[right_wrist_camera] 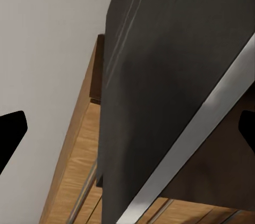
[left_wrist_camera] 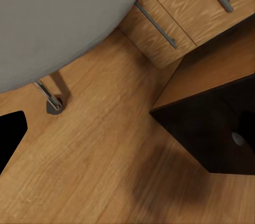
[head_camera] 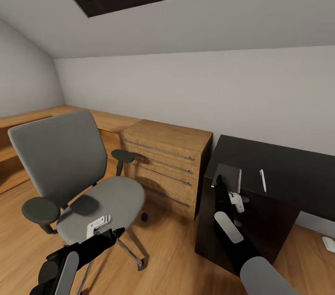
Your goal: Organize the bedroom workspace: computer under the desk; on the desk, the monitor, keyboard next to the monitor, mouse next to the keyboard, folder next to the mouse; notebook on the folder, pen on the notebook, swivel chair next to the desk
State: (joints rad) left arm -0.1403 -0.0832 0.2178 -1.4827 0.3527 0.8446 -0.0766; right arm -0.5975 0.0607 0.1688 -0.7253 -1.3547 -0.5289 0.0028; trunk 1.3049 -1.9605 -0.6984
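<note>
Wood-plank flooring (head_camera: 167,262) runs under me in this attic bedroom, sloped grey ceiling overhead. Nearest, my left gripper (head_camera: 100,226) hangs low over the front of the grey-upholstered swivel chair with black armrests (head_camera: 79,178); I cannot tell whether its fingers are spread or pressed together. The seat looks bare, no blue folder on it.

My right gripper (head_camera: 236,200) reaches over the near corner of the glossy black desk (head_camera: 288,164), open at the small thin grey notebook (head_camera: 228,177). The right wrist view shows the dark cover close up, tilted.

Just beyond lies the thin white pen (head_camera: 263,179), with a light-wood chest of drawers (head_camera: 167,164) between chair and desk.

I judge the notebook step is in hand; next I must find the folder.
</note>
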